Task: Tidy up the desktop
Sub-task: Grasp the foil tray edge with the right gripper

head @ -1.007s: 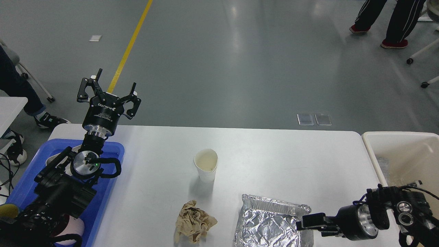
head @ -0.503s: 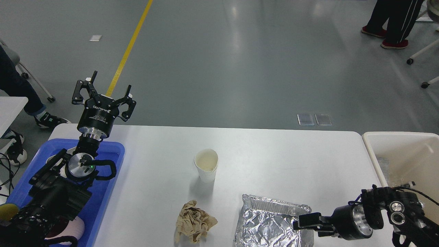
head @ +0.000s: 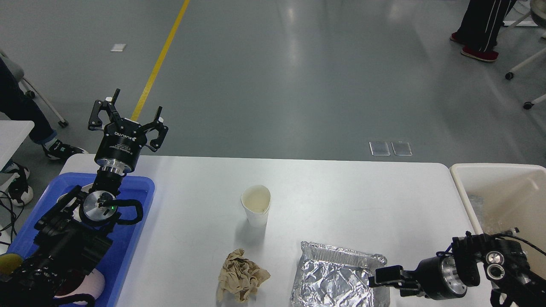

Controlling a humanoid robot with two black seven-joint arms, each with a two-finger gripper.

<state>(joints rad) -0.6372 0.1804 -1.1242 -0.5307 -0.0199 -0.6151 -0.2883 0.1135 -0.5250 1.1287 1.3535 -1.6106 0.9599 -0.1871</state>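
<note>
Three loose things lie on the desktop: a paper cup upright near the middle, a crumpled brown napkin and a foil tray at the near edge. Right gripper touches the foil; I cannot tell its fingers apart. Left gripper hangs spread and empty above a blue tray at the desk's left edge.

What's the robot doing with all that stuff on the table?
It's tidying the desktop. A paper cup, a crumpled brown napkin and a foil container sit there. The right pincer is at the foil container's edge; whether it grips is unclear. The left pincer hangs open and empty above the blue tray.
</note>
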